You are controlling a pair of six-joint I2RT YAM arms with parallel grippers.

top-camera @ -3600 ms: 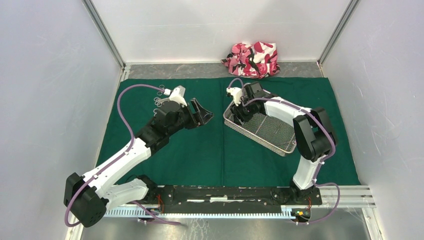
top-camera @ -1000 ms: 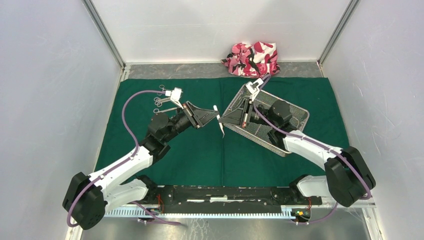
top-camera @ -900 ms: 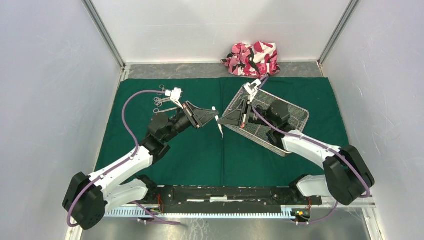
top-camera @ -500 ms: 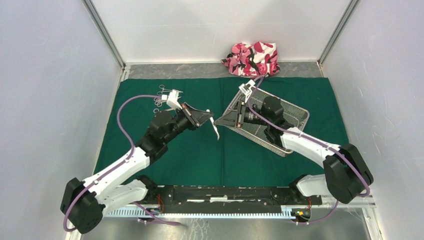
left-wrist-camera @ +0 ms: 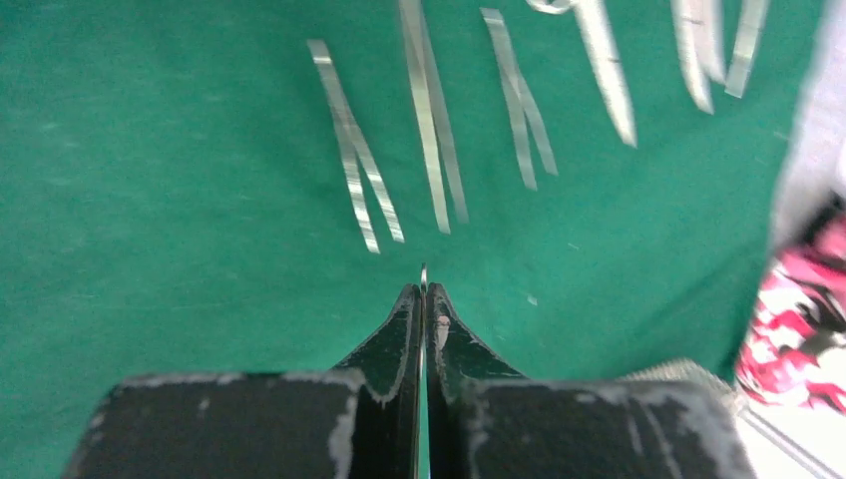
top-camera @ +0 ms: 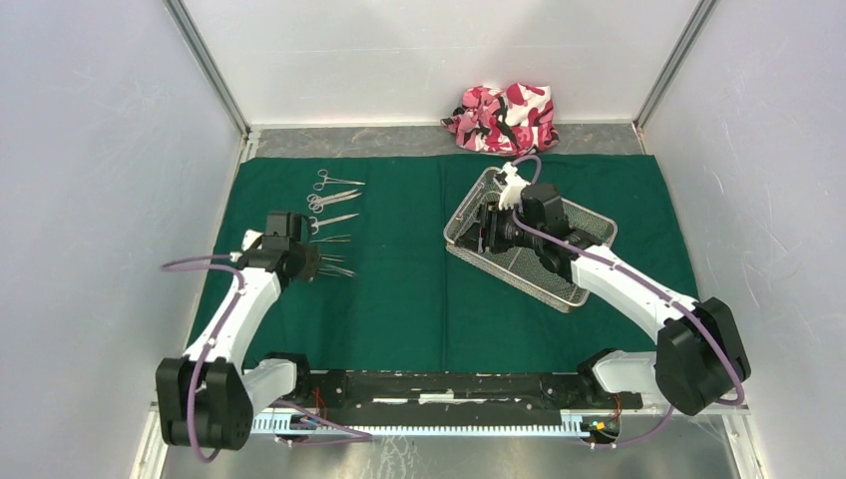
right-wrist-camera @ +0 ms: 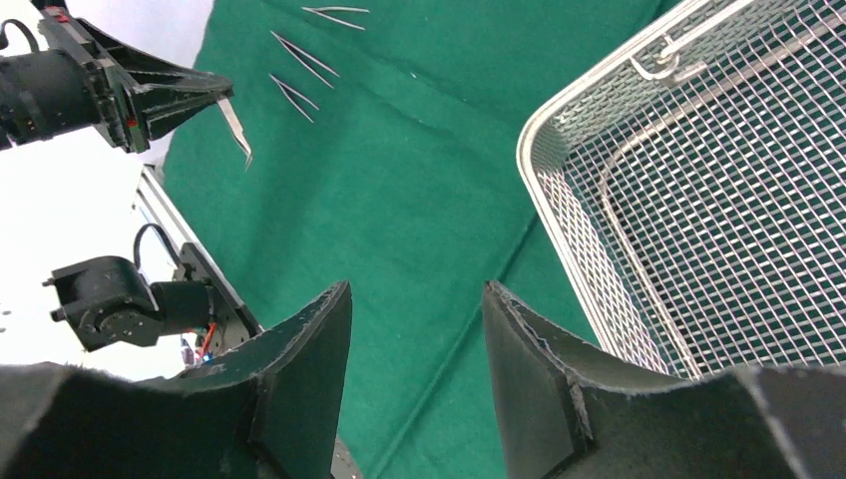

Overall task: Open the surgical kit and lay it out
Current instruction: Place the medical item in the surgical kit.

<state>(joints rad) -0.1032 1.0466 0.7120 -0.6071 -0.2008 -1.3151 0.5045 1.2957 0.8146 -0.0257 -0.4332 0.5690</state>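
Left gripper [left-wrist-camera: 423,291] is clamped all the way shut on a pair of tweezers [right-wrist-camera: 237,128]. In its own wrist view only a sliver of steel pokes out past the tips. From the right wrist view you can see the tweezers hanging off its nose, pointing down at the green cloth [top-camera: 399,299]. It's low over the left part of the cloth, at the near end of the row of tools laid out there, with the scissors [top-camera: 334,181] at the far end and more thin steel pieces [left-wrist-camera: 429,110] just past its tips.

Right gripper [right-wrist-camera: 417,294] has its fingers spread with nothing between them. It sits over the left end of the mesh tray [right-wrist-camera: 698,200], which is on the right half of the cloth. The camo bundle [top-camera: 504,118] is off the cloth at the far edge.

Handling-wise, I'd say the tweezers are light, stiff and slick, and thin enough to twist in the jaws. A pinch across the flat middle of the legs seems safest. Picking one off the soft cloth looks fiddly since it lies nearly flush.
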